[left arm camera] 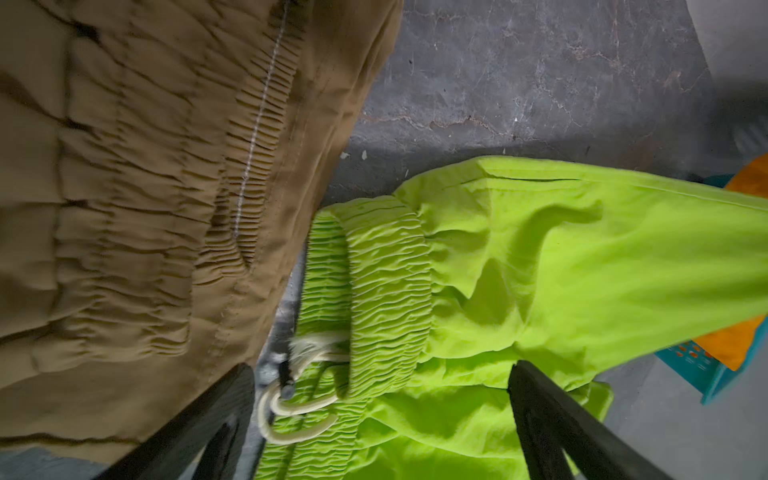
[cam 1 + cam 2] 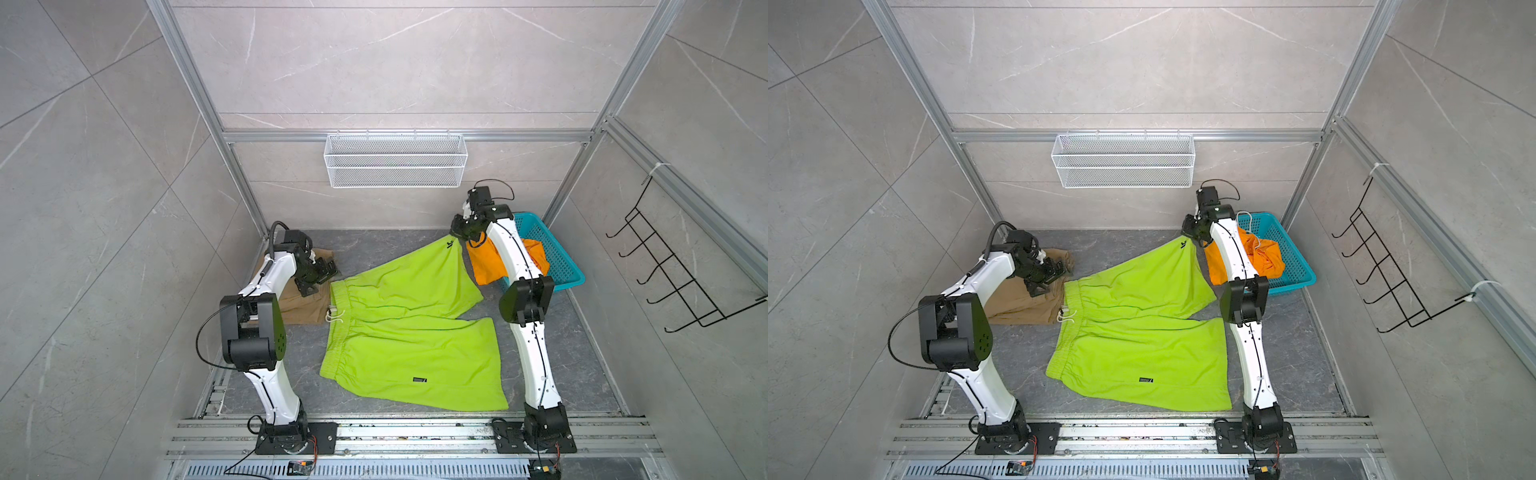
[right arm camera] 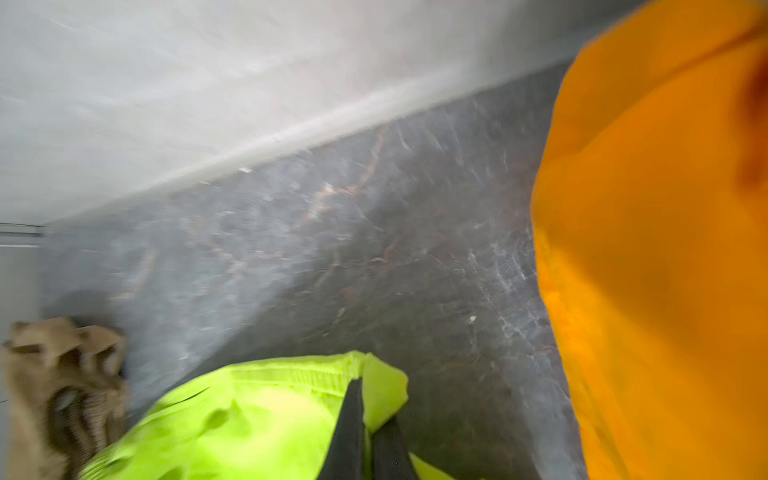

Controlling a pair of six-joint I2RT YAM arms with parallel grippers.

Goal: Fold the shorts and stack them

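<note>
Top views: my right claw [image 2: 454, 237] shut on far leg corner of lime green shorts [image 2: 407, 345], raised for fold. Khaki shorts [image 2: 301, 309] parked left. Orange shorts [image 2: 484, 264] half in basket [image 2: 567, 266].
Left wrist: my left claw [image 1: 380, 368] gaping, empty, by green waistband.
Right wrist: hem pinched.

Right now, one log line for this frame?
left gripper: open, by green shorts waistband | right gripper: shut on green shorts leg corner, raised | khaki shorts: left side | orange shorts: hanging over basket rim

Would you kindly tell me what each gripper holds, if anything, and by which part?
The right gripper pinches the lime green shorts at a leg's hem corner; the left gripper, open, holds nothing.
</note>
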